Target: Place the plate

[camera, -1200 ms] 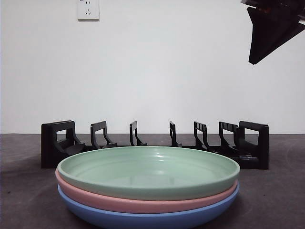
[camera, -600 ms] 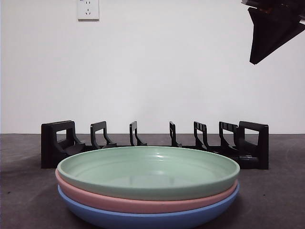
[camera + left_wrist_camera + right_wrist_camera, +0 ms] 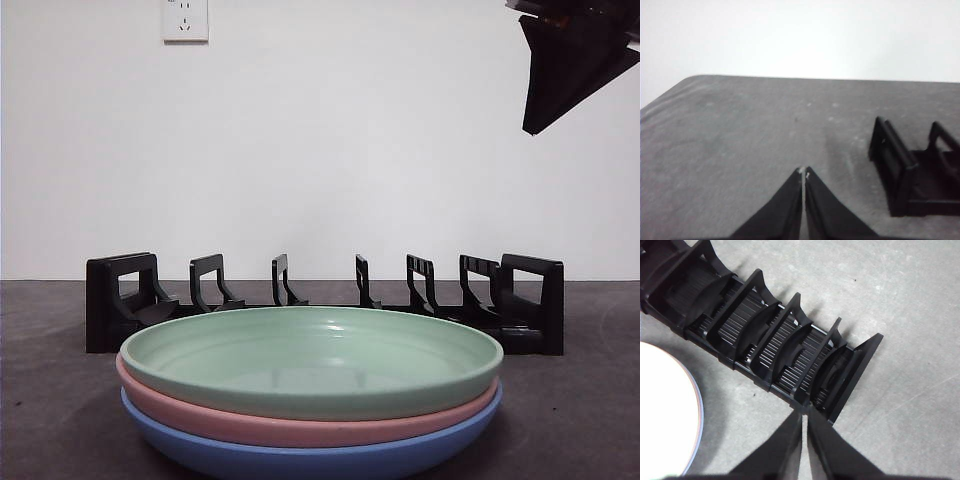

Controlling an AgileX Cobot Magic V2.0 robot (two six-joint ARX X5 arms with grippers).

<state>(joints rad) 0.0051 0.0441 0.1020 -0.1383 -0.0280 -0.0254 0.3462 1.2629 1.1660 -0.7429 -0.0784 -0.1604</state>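
Three plates are stacked at the front of the table: a green plate [image 3: 310, 365] on top, a pink plate [image 3: 300, 428] under it and a blue plate [image 3: 300, 460] at the bottom. Behind the stack stands a black slotted plate rack [image 3: 125, 300] with nothing in its slots. My right gripper [image 3: 532, 125] hangs high at the upper right, shut and holding nothing. In its wrist view the right gripper [image 3: 804, 415] hovers over the rack's end [image 3: 765, 345], with the stack's rim [image 3: 665, 410] off to one side. The left gripper [image 3: 803, 172] is shut over bare table beside the rack's other end [image 3: 920, 175].
A white wall with a power socket [image 3: 185, 19] stands behind the dark grey table [image 3: 50, 400]. The left wrist view shows a rounded corner of the table [image 3: 690, 80].
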